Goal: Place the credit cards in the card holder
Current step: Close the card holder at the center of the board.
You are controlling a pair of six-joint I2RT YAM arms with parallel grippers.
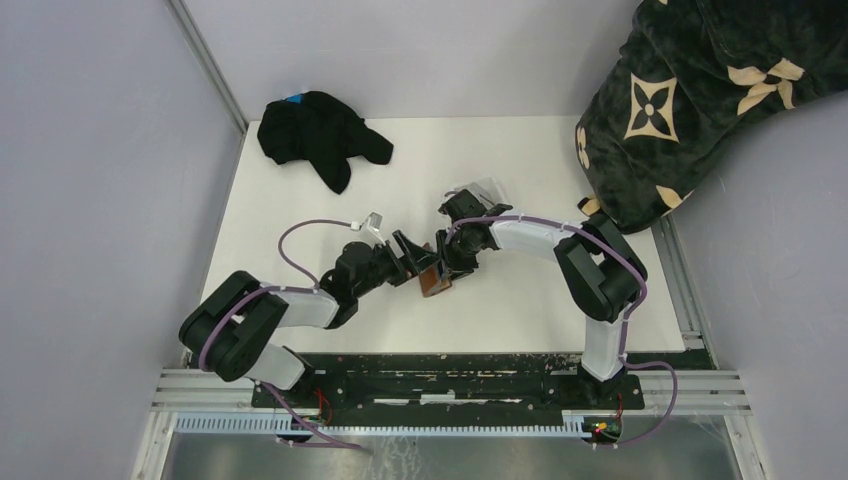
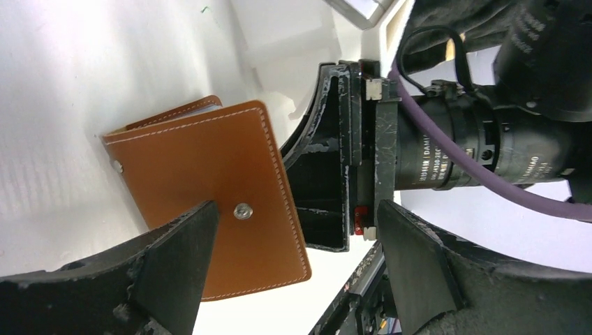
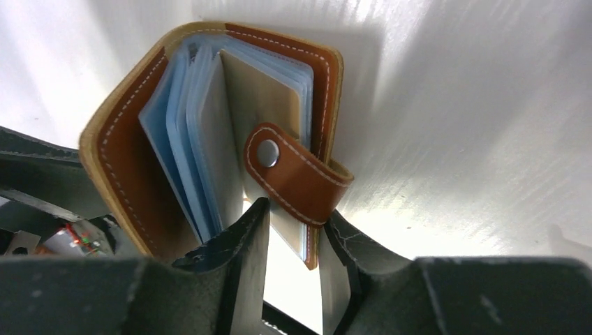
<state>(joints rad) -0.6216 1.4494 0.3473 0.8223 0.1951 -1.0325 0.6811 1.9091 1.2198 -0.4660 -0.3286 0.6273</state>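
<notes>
The card holder (image 3: pixel 209 132), a brown leather bifold with a snap tab, stands part open and shows several light blue sleeves and a greyish-tan card face. My right gripper (image 3: pixel 297 213) is opening at its front cover and tab. In the top view the card holder (image 1: pixel 436 284) stands at the table's middle under my right gripper (image 1: pixel 447 265). My left gripper (image 1: pixel 415 258) is just left of it. In the left wrist view my left gripper (image 2: pixel 297 216) is wide open and empty, with the holder's back cover (image 2: pixel 209 167) beside its left finger. No loose credit cards show.
A clear plastic tray (image 1: pixel 482 190) lies just behind the right gripper. A black cloth (image 1: pixel 320 135) sits at the back left. A dark patterned blanket (image 1: pixel 690 90) overhangs the back right corner. Grey walls close both sides, and a metal rail (image 1: pixel 450 385) runs along the front.
</notes>
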